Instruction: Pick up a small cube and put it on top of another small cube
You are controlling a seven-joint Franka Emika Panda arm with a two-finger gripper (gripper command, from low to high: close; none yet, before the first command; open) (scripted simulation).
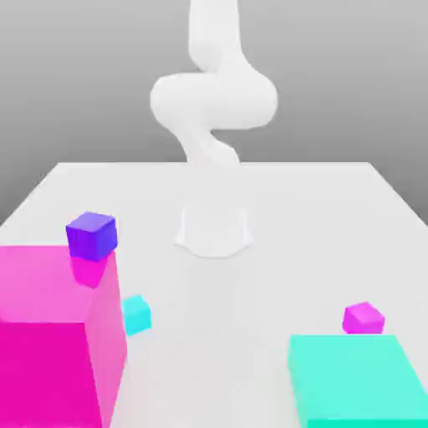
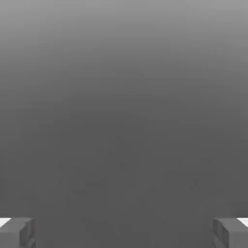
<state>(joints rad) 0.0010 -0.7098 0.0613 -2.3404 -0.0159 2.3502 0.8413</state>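
The white arm (image 1: 213,100) rises from its round base (image 1: 214,230), which sits toward the far middle of the tabletop. From there it climbs through a narrow, twisting waist into a thick, bulging joint, then continues straight up and out of sight. It looks to be standing tall and folded over itself, though the upper links are hard to make out. From the hand view, the gripper (image 2: 124,232) has its two grey fingertips (image 2: 17,232) spread wide apart, with nothing between them.
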